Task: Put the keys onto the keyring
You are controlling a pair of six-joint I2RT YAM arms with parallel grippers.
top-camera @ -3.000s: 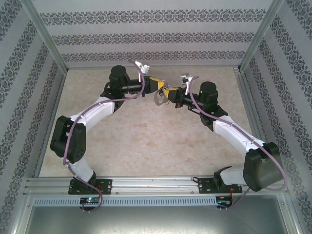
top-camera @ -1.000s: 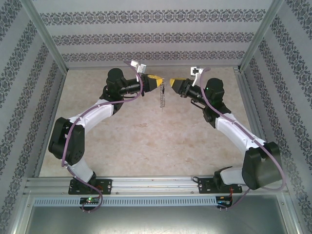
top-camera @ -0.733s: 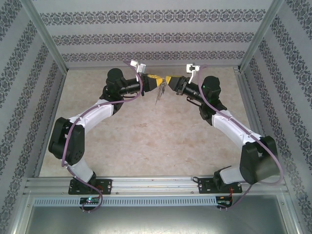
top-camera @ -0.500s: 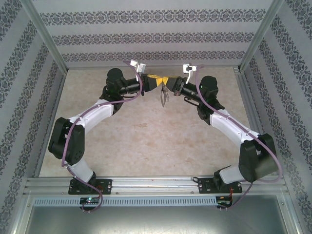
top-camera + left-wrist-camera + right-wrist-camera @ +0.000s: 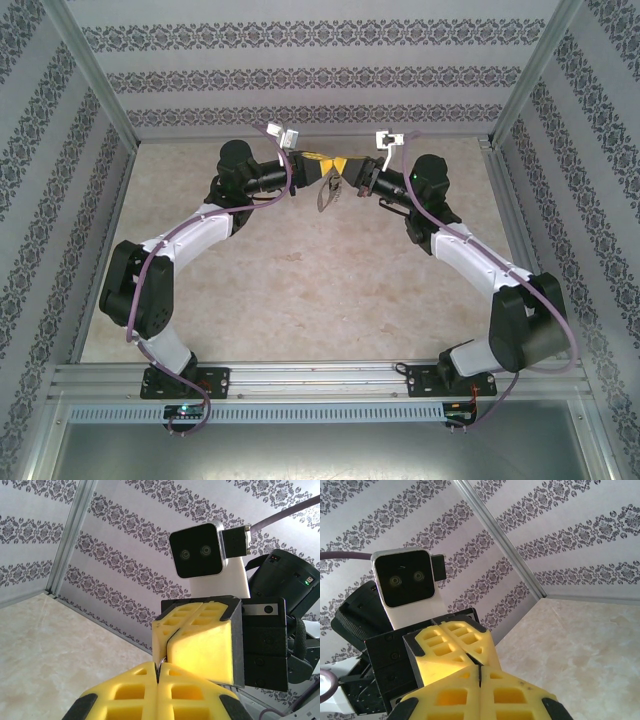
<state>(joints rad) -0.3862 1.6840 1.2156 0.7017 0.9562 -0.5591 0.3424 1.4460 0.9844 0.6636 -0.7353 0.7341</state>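
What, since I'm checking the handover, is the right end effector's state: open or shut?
Shut. The right end effector shows its yellow fingers pressed together, no gap.

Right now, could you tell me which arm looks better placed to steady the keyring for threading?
Left, probably: the left gripper is shut on the keyring, whose loop hangs just below. The right gripper, also shut, meets it tip to tip.

Left hand (image 5: pixel 327 165), right hand (image 5: pixel 340 166) tip-to-tip; table (image 5: pixel 300 290) near side open.
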